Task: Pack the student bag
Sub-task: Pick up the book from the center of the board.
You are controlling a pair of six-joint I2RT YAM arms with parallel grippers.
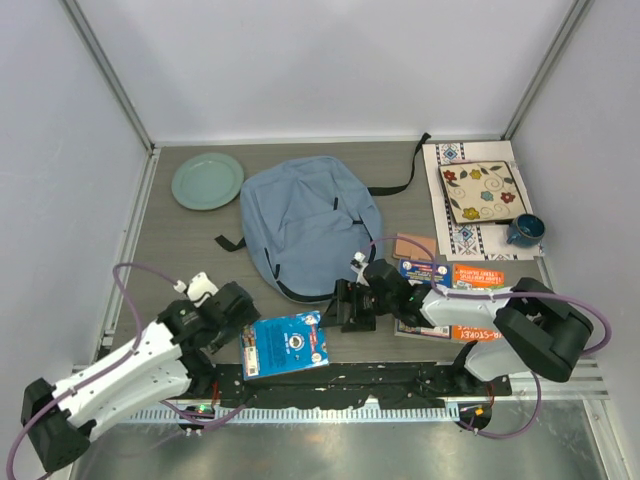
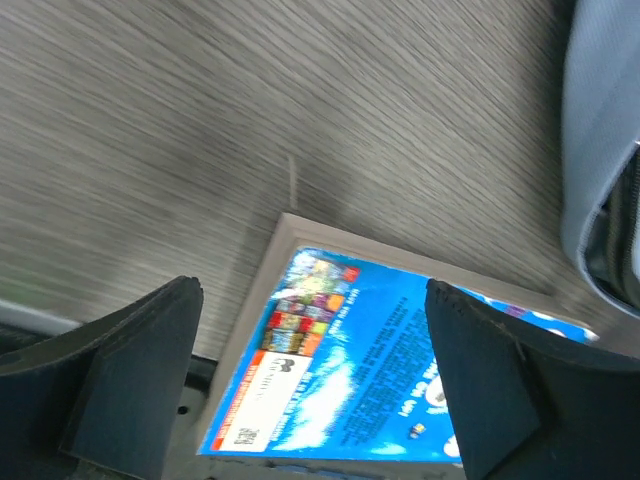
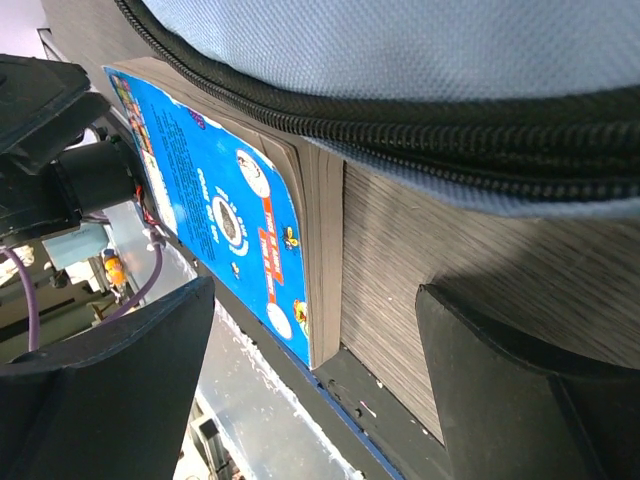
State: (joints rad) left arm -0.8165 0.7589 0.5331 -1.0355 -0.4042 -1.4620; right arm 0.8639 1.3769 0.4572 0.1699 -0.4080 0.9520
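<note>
Closest in, a blue book [image 1: 287, 345] lies flat on the table [image 1: 190, 250] just in front of the student bag [image 1: 310, 225], its far edge close against the bag's zipper seam. The left gripper [image 2: 315, 300] hangs at the bag's near left, over the book's corner, fingers spread wide with nothing pinched. The right gripper [image 3: 315, 300] sits low by the bag's near edge, jaws likewise spread and holding nothing. A stack of books [image 1: 465, 290] lies near right of the bag. The bag itself lies flat mid-table. Beyond, a green plate [image 1: 207, 180] rests at its far left, and a patterned mat [image 1: 470, 243] with a blue mug [image 1: 524, 231] to its right
</note>
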